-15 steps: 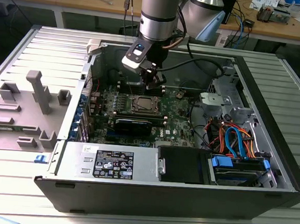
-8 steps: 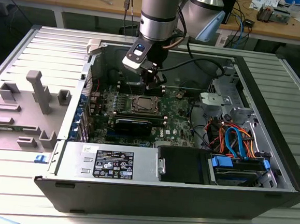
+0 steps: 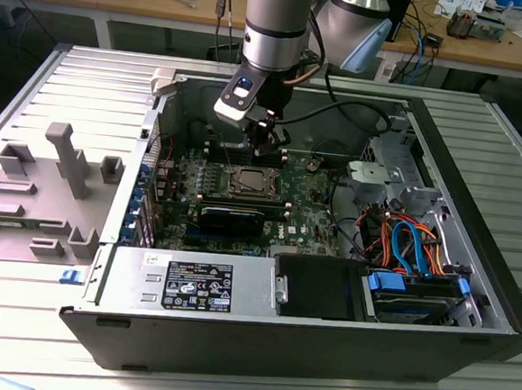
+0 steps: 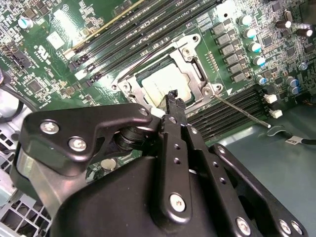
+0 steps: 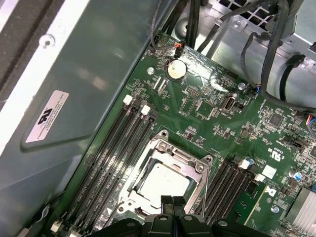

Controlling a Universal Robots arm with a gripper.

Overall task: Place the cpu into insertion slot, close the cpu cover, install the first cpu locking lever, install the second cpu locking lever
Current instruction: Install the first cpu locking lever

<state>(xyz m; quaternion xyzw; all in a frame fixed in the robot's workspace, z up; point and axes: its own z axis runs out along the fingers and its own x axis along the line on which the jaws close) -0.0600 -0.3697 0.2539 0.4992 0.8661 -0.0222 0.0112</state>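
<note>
The claw (image 3: 263, 145) of the arm is pictured hanging inside an opened computer case (image 3: 470, 293), its black fingers pressed together with no gap seen between them, just above the insertion slot (image 3: 249, 182) on the green circuit board (image 3: 310, 208).

In the second wrist view the claw (image 4: 173, 98) is seen over one edge of the cpu (image 4: 165, 81). The dull silver chip is seated in the slot directly beneath the claw and framed by the cpu cover (image 4: 192, 54), which is laid down around it. Whether the tip touches the metal cannot be told. A thin locking lever (image 4: 244, 111) is shown in that view standing free of the socket, slanted out over the black memory slots (image 4: 222, 118) beside the claw.

In the first wrist view the claw (image 5: 173, 201), cpu (image 5: 160, 180) and cover (image 5: 180, 157) are seen from the other side. Beyond the claw a round silver coin cell (image 5: 176, 69) is shown, along with a white label (image 5: 47, 116) on the grey case wall, printed with a mark and lines of small text.

The exterior view takes in more of the scene. A power supply (image 3: 253, 289) with a printed sticker (image 3: 198, 287) is shown at the case's edge, well below the claw. Blue and orange cables (image 3: 411, 243) are seen off to one side, and a grey plastic fixture (image 3: 65, 161) is set outside the case — well apart from the claw.
</note>
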